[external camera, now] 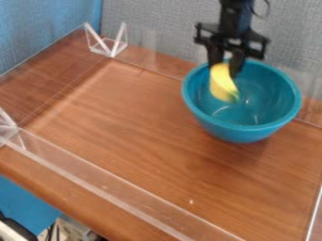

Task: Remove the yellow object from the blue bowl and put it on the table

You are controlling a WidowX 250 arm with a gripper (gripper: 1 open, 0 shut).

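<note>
My black gripper (227, 66) points straight down above the left part of the teal-blue bowl (269, 122). It is shut on the yellow object (223, 83), a small curved banana-shaped toy that hangs from the fingers over the bowl's left inside, clear of the bowl's floor. The bowl stands at the back right of the brown wood-grain table (138, 122), and its inside shows nothing else.
A low clear acrylic rim (151, 198) runs along the table's edges, with a clear triangular stand (105, 40) at the back left. A grey wall is close behind the bowl. The table's right edge lies just past the bowl.
</note>
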